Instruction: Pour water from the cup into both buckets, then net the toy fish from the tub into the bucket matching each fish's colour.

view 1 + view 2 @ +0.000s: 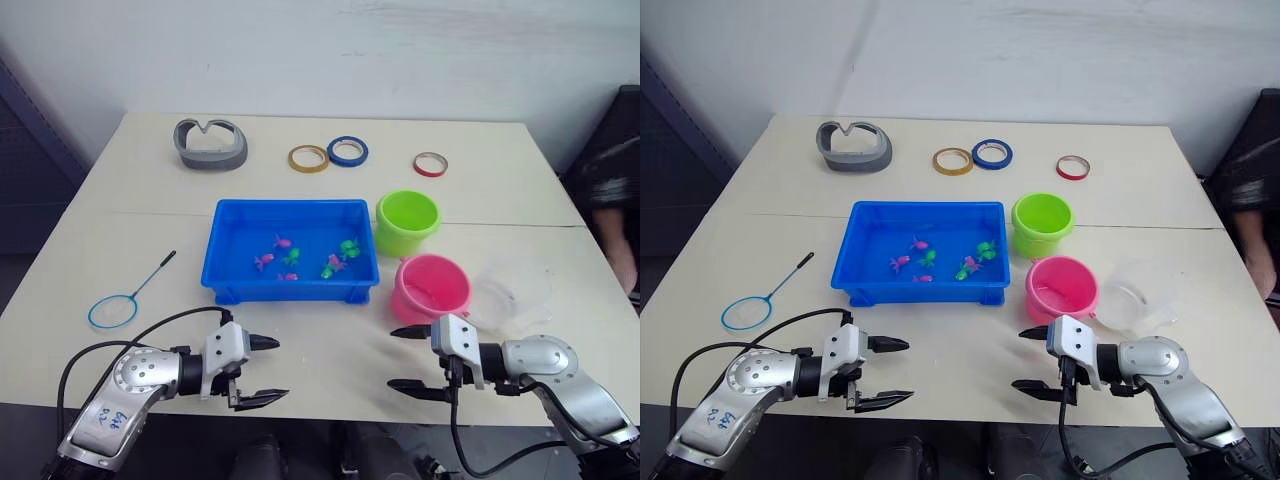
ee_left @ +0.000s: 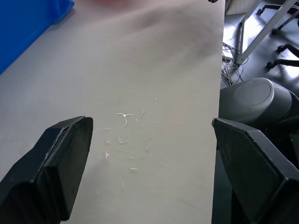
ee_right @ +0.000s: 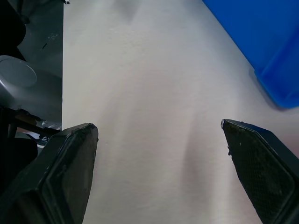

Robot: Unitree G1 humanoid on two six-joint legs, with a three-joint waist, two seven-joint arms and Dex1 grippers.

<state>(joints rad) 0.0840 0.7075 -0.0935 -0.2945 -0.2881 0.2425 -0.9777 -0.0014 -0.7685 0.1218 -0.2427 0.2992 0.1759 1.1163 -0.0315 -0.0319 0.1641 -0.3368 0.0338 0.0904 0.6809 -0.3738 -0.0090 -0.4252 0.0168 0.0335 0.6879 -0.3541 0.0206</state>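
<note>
Both grippers hover low over the near edge of a pale table [image 1: 150, 210], fingers spread wide and holding nothing. The left gripper [image 1: 262, 371] points toward the middle from the left; the right gripper [image 1: 408, 357] faces it from the right, just in front of the pink bucket [image 1: 431, 288]. A shallow blue tub [image 1: 290, 250] sits at the table's centre, with small pink and green toy fish [image 1: 312, 256] scattered inside it. The lime green bucket [image 1: 407, 221] stands upright just beside the tub's far right corner, and the pink bucket stands near its front right corner. A clear cup [image 1: 515, 292] lies next to the pink bucket on its right; its outline is faint and hard to make out. The net [image 1: 130, 294], a light blue hoop on a thin dark handle, lies flat left of the tub. Whether the tub or buckets hold water cannot be told.
</note>
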